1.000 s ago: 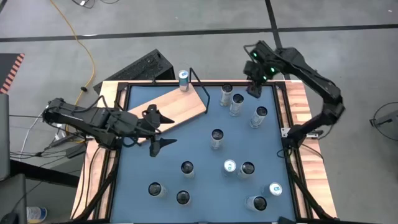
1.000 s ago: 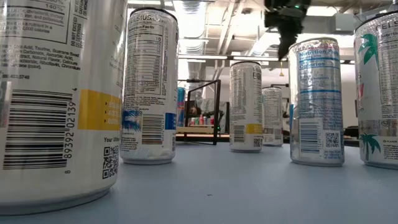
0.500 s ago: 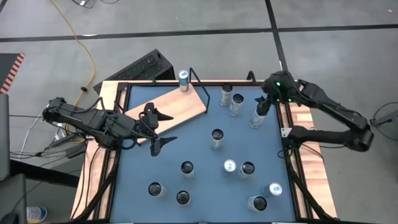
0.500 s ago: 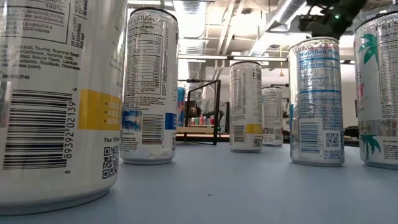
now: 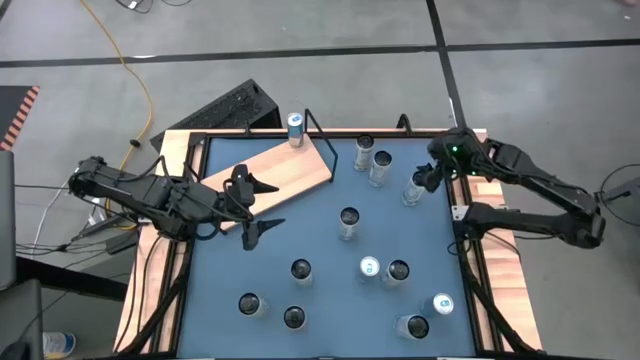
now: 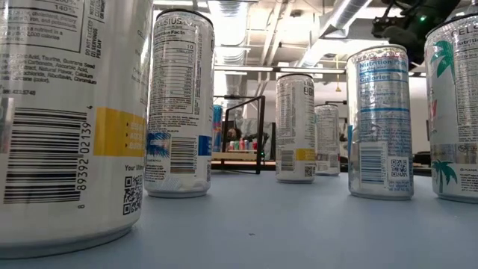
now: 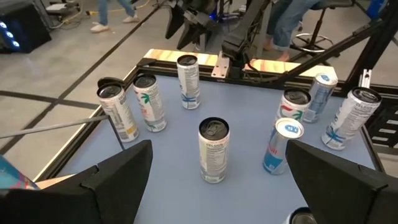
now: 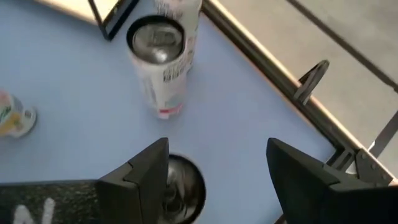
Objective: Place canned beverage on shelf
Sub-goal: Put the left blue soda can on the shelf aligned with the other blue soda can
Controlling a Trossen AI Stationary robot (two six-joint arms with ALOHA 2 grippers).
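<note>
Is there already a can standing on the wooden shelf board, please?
Yes, in the overhead view one can stands at the far edge of the shelf, beside its black wire frame.

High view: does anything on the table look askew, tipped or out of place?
The shelf lies skewed, at an angle to the table edges, its left end under the left gripper. One can stands at its far edge by the wire frame. No can looks tipped.

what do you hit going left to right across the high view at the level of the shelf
left arm → left gripper, open → shelf → can by the shelf's frame → right gripper, open over a can → right arm
</note>
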